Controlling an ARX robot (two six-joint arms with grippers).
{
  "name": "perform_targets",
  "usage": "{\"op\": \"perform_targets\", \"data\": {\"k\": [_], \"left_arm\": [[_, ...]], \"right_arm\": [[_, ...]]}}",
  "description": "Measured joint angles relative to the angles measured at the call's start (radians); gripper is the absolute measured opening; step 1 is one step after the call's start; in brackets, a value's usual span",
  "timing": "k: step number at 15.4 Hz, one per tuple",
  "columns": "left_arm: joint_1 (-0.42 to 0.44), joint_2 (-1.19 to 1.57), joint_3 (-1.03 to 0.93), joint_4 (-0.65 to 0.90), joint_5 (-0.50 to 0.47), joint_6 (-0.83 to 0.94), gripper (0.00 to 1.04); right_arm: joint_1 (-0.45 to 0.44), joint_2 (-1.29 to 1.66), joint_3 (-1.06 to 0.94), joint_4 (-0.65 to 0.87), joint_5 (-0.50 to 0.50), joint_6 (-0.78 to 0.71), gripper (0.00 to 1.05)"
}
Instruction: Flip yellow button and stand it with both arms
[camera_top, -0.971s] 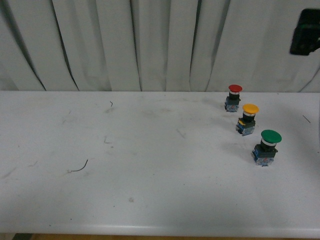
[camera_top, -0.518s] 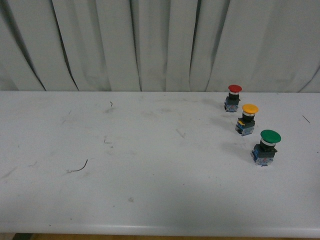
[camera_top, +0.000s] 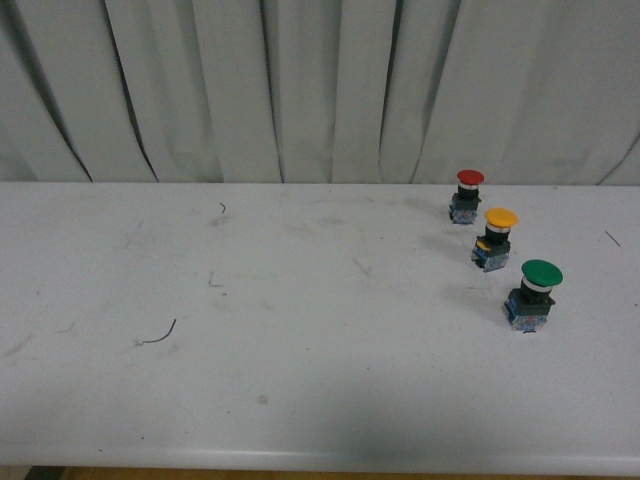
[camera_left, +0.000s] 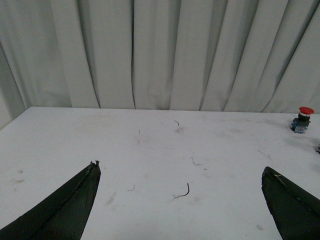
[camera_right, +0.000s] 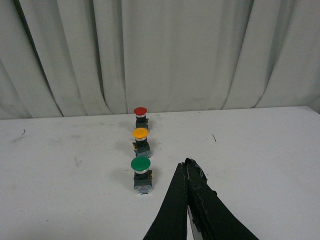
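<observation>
From the front, neither arm shows; only the white counter (camera_top: 300, 380) and three buttons standing upright in a slanting row toward its right side, in front of a pale curtain (camera_top: 320, 90). The red button (camera_top: 466, 195) is farthest back, the yellow button (camera_top: 494, 238) sits in the middle with its cap up, and the green button (camera_top: 532, 293) is nearest. They stand near one another without touching. A thin curl of dark wire (camera_top: 158, 335) lies well apart on the left part of the counter.

The right wrist view adds what the front misses: the right hand (camera_right: 188, 164), its two black fingers pressed together at the tips and holding nothing, hangs over bare counter just beside the green button. The same three buttons line up there, yellow between red and green.

The left wrist view shows the left hand (camera_left: 182, 172) released, its fingers (camera_left: 65, 210) spread wide over the counter near the wire. The red button appears near that picture's right edge; only a sliver of the yellow one's base shows there.
</observation>
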Motion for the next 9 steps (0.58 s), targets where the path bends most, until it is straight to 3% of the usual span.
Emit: {"op": "perform_targets", "data": {"k": [9], "left_arm": [[0.000, 0.000, 0.000, 0.000, 0.000, 0.000, 0.98]], "right_arm": [[0.000, -0.205, -0.060, -0.127, 0.000, 0.000, 0.02]]}}
